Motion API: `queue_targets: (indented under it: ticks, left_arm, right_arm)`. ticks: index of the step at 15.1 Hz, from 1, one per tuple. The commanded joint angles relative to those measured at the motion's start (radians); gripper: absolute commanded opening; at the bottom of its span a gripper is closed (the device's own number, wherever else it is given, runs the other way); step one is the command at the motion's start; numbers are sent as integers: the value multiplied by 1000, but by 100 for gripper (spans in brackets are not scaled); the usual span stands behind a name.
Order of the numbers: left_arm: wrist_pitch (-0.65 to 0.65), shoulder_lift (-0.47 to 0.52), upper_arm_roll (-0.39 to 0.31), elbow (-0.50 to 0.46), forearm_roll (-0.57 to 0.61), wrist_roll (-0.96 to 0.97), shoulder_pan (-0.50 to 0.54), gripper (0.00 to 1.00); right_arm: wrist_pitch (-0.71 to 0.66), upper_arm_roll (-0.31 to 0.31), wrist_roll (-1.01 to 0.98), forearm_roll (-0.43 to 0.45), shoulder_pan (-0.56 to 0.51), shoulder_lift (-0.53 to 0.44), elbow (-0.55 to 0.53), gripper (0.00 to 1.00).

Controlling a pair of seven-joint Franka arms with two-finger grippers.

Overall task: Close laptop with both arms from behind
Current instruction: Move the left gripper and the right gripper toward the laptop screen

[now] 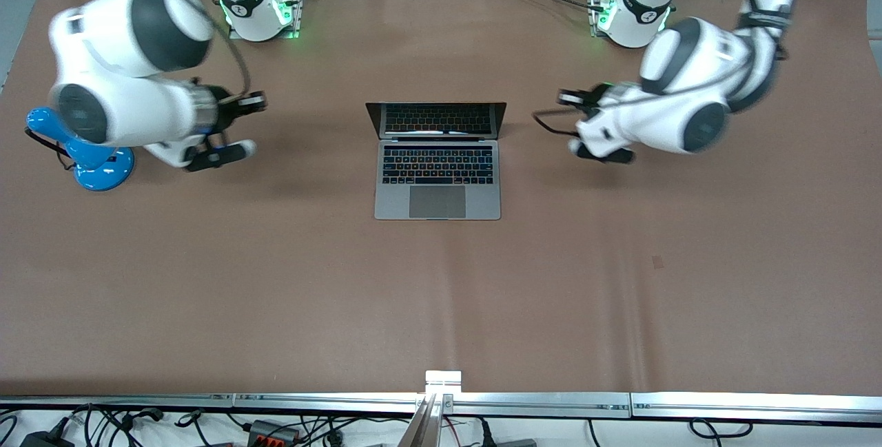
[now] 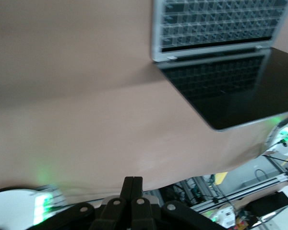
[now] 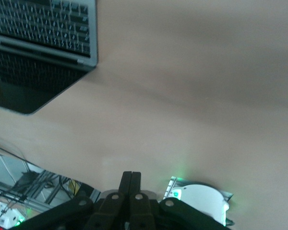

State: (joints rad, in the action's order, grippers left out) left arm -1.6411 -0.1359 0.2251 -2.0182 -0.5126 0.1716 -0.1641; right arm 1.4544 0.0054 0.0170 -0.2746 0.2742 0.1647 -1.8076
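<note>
My table [image 1: 275,282] is covered by a brown mat, faintly creased. The open laptop [image 1: 438,182] lies flat on it midway between my two arms, keyboard up, its screen standing on the edge toward my bases. A blue stand [image 1: 96,158] sits on the mat at my right arm's end, well apart from the laptop.

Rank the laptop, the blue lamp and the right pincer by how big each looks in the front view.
1. The laptop, open on the table, clearly largest.
2. The blue lamp, partly hidden by the right arm.
3. The right pincer, shut, up off the table, so nearer the camera. It looks close to the lamp; that order is unsure.
</note>
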Motion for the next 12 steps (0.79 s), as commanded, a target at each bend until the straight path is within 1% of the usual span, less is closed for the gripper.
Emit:
queue_targets:
  ticks: [1,3,5,7,9,12]
  left_arm:
    - [-130,96,55,-157,-76,11,9,0]
    - [-251,99,146,-221,-137,25,11,0]
    - [-345,98,218,-257,-153,52,11,0]
    - [-371,95,240,-264,-155,71,9,0]
    - [-399,85,255,-266,-156,89,8,0]
    - [-442,47,257,-257,-155,88,8,0]
  right_arm:
    - [78,-5,102,-26,132,-51,-94,0]
    - [141,-4,181,-28,215,-62,-131,0]
    - [178,-4,291,-28,305,-59,-136,0]
    - [243,-4,391,-28,397,-56,-157,0]
    - [314,-5,468,-28,459,-36,-171,0]
    - [388,-5,501,-25,471,-7,-170,0]
